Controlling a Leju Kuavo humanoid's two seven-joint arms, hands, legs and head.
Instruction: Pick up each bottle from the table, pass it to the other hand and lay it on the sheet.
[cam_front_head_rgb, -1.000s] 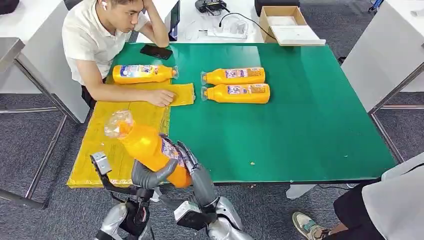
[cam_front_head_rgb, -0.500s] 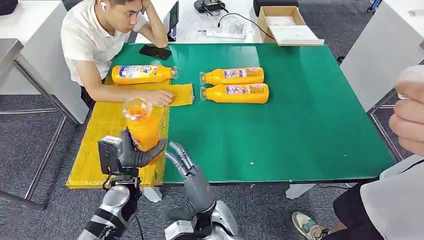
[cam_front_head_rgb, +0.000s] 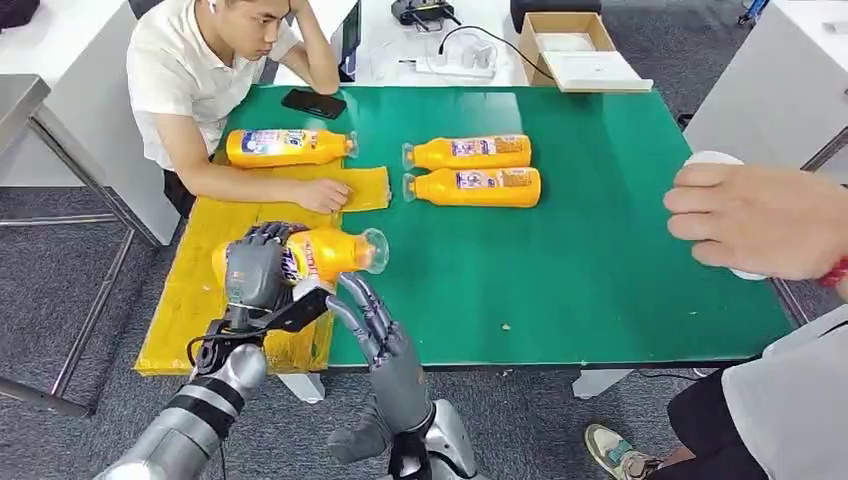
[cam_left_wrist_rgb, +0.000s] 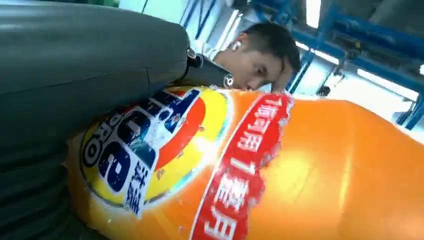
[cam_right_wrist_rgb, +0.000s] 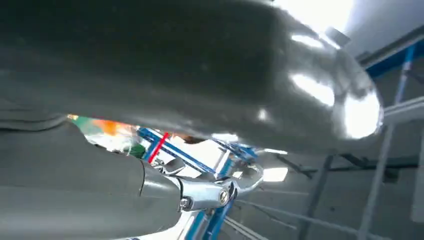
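Note:
My left hand grips an orange bottle and holds it level above the near part of the yellow sheet, cap end toward the green table. Up close, the left wrist view has the bottle's label against my fingers. My right hand is nearer to me and to the right of it, fingers spread, holding nothing. Another orange bottle lies on the sheet's far end. Two more bottles lie side by side on the green table.
A person sits at the far left with a forearm and hand on the sheet. Another person's hand reaches in from the right, holding something white. A black phone and a cardboard box lie at the back.
My left hand has tipped the bottle from upright to level over the sheet. My right hand, which let go a second ago, stays open to the right. The person's hand on the right has come further in.

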